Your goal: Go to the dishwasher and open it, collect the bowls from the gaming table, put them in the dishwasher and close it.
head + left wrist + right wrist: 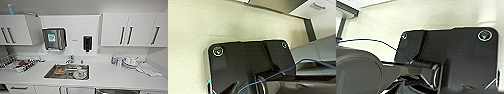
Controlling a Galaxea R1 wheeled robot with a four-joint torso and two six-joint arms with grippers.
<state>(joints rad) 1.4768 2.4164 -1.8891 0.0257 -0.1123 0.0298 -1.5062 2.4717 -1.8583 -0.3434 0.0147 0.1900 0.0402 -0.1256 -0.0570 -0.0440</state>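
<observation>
I face a white kitchen counter (112,75) from a short way off. Under its front edge at the lower right, a grey steel strip shows, the top of the dishwasher (117,91). The bowls and the gaming table are out of view. In the left wrist view, the arm's dark plate (250,62) hangs over a pale floor. The right wrist view has its dark plate (456,57) against a pale surface.
A steel sink (67,72) with dishes in it is set in the counter's middle. A dish rack (17,63) stands at the left and stacked white dishes (130,62) at the right. White wall cabinets (130,28), a towel dispenser (53,38) and a soap dispenser (87,43) hang above.
</observation>
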